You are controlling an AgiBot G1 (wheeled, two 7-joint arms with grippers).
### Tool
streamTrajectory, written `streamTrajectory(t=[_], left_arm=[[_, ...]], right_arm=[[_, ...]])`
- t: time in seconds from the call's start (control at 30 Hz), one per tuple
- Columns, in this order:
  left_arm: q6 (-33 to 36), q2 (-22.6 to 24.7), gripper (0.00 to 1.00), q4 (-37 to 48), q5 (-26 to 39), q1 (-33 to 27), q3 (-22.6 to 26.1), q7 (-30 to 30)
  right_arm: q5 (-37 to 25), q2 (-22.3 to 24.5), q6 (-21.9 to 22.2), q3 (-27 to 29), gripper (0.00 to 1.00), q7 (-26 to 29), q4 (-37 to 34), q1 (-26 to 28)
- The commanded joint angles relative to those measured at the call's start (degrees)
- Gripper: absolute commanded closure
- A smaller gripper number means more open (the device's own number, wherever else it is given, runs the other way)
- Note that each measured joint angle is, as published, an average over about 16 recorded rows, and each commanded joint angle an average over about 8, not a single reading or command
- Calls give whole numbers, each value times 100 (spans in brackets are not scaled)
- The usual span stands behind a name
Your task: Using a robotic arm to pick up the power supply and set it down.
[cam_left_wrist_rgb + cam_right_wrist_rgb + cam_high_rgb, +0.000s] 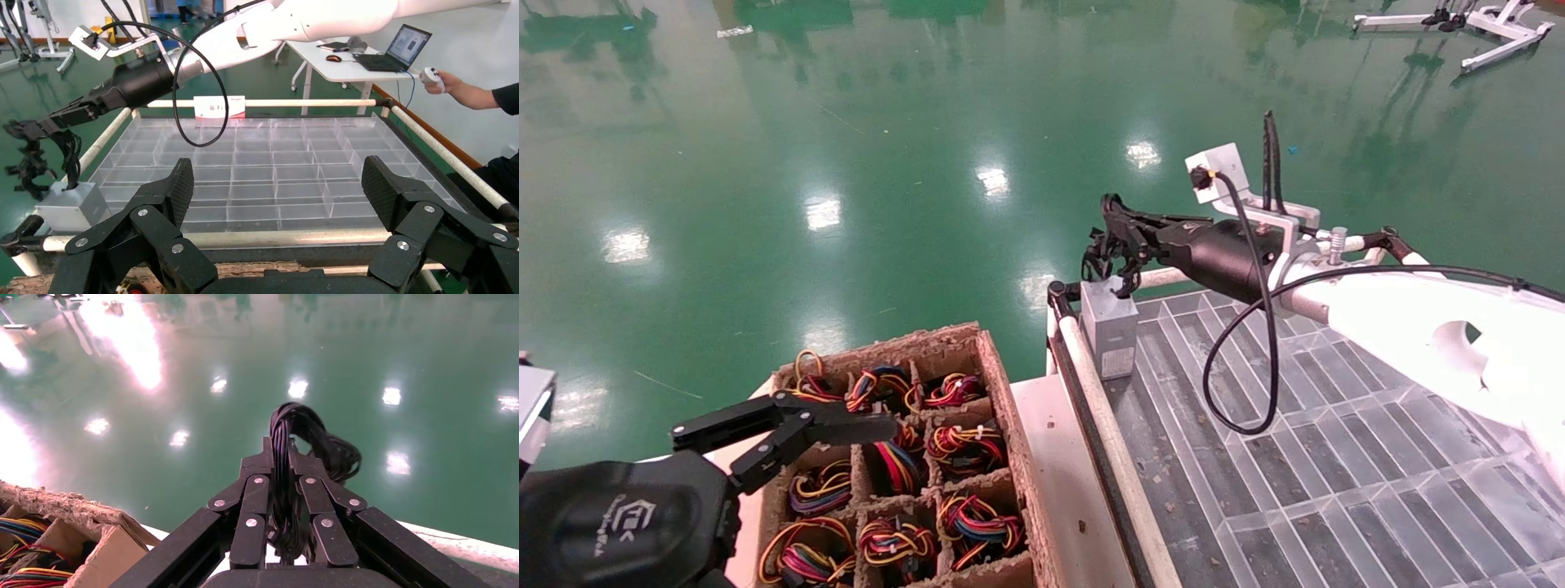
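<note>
Power supply (1110,336): you see a small silver-grey metal box with a printed label low on its side, standing upright at the far left corner of the clear compartment tray (1336,457), just inside the white rail (1103,425).
Cord (292,478): a bundle of black cable rises from the top of the box, looped and tied.
Right gripper (1120,257): your working arm reaches over that corner; its fingers are closed narrowly on the cord bundle, and the right wrist view shows the black strands pinched between the pads.
Whether lifted: you cannot tell from these views if the box rests on the tray or hangs just clear of it.
Handling: judge the box stiff, dense and smooth-sided; carried by its soft cord it is likely to swing and turn, so move slowly and lower it flat.
Better hold: across the two broad metal faces, if you regrip.
Left gripper (789,437): parked with fingers spread wide, empty, above the cardboard box (1001,384) of coiled coloured wires (964,449).
</note>
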Motion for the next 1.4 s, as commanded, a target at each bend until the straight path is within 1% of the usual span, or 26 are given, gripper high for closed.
streamTrajectory(t=[0.03,0.6,0.73,0.9,1.4], left_arm=[[0,0,0,0,0,0,0,0],[0,0,0,0,0,0,0,0],[0,0,0,1,0,0,0,0],[1,0,0,2,-1,-1,1,1],[1,0,0,4,-2,-3,4,3]], right_arm=[[1,2,6,0,0,-1,-1,-5],[-8,-2,-26,-5,0,12,4,22],[19,43,-70,6,0,35,96,-24],[158,262,-273,62,0,135,530,-251],[743,1195,-1135,298,0,560,2376,-1218]])
